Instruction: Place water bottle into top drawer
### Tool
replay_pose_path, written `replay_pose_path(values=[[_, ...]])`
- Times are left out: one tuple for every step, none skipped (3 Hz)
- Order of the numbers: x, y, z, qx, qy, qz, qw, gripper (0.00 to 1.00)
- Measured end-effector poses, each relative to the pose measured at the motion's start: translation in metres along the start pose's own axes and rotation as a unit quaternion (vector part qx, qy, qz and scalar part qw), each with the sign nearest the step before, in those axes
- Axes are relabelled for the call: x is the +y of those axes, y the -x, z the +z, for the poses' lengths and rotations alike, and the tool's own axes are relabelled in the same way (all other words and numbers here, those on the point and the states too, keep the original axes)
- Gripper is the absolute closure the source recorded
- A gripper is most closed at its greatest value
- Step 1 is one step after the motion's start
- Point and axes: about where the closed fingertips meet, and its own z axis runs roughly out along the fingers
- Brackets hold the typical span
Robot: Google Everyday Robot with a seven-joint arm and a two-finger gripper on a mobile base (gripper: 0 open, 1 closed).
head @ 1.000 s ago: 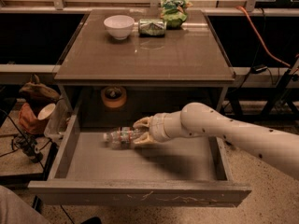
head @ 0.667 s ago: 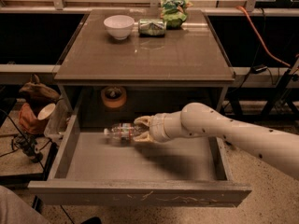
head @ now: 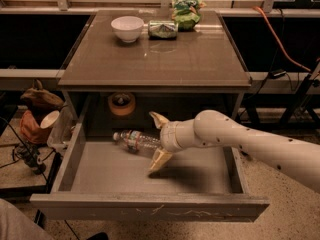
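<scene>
The bottle (head: 132, 139) is laid sideways in the drawer (head: 115, 174); it is judged light, slippery, crushable, best taken mid-body. Just right, the gripper (head: 153, 143) is spread wide, nothing held

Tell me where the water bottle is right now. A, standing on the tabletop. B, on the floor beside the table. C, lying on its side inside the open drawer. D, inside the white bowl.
C: the water bottle lies on its side on the drawer bottom, with the hand open at its base end.
</scene>
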Motion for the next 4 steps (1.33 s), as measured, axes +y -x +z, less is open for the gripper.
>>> replay_pose_path(values=[[0.000,0.000,0.000,0.000,0.000,0.000,1.0000,0.00],[-0.016,-0.009,-0.053,0.027,-0.014,0.000,0.9995,0.00],[-0.030,-0.025,-0.144,0.077,-0.044,0.020,0.9959,0.00],[-0.039,-0.046,-0.249,0.135,-0.084,0.057,0.9857,0.00]])
